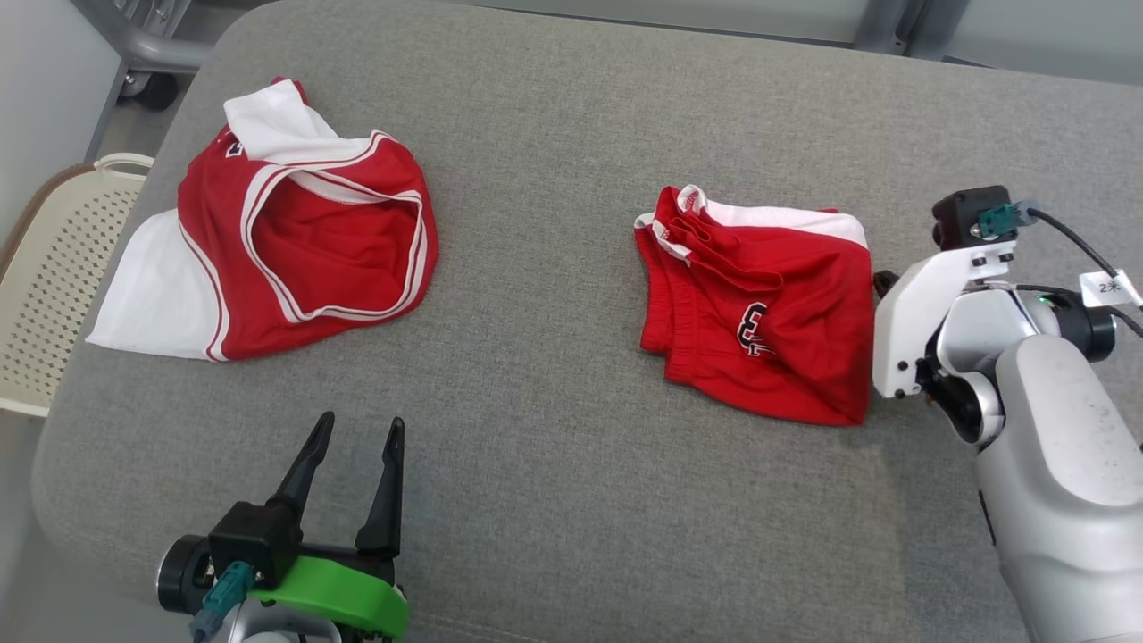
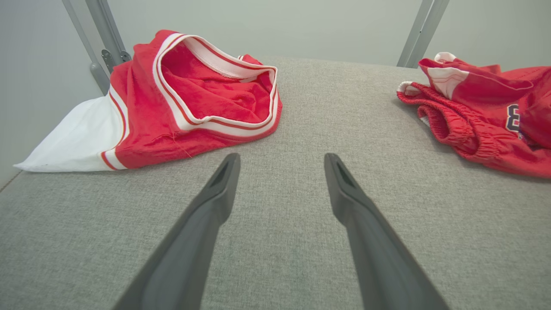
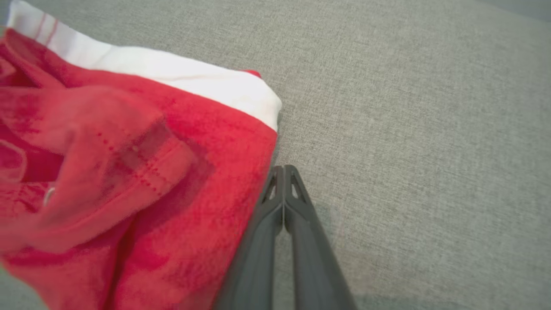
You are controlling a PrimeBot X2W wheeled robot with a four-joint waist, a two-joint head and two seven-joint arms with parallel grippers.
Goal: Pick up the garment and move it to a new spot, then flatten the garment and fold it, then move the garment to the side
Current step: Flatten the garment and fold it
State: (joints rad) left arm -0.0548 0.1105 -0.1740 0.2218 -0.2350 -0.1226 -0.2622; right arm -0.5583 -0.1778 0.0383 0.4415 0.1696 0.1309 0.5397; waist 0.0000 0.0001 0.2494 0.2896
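Shorts [image 1: 759, 313] lie folded well right of the jersey [image 1: 339, 241], right gripper [image 3: 284, 170] jaws closed at their right edge, left gripper [image 1: 361, 420] jaws wide; moving aside seems in hand, needing a sure pinch of cloth.

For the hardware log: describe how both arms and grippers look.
The left gripper has two long, dark, tapering fingers on a black base, with a green bracket and a teal connector. The right gripper has the same dark fingers. The right arm has a silver-grey shell, a white bracket, a black cable and a white tag.
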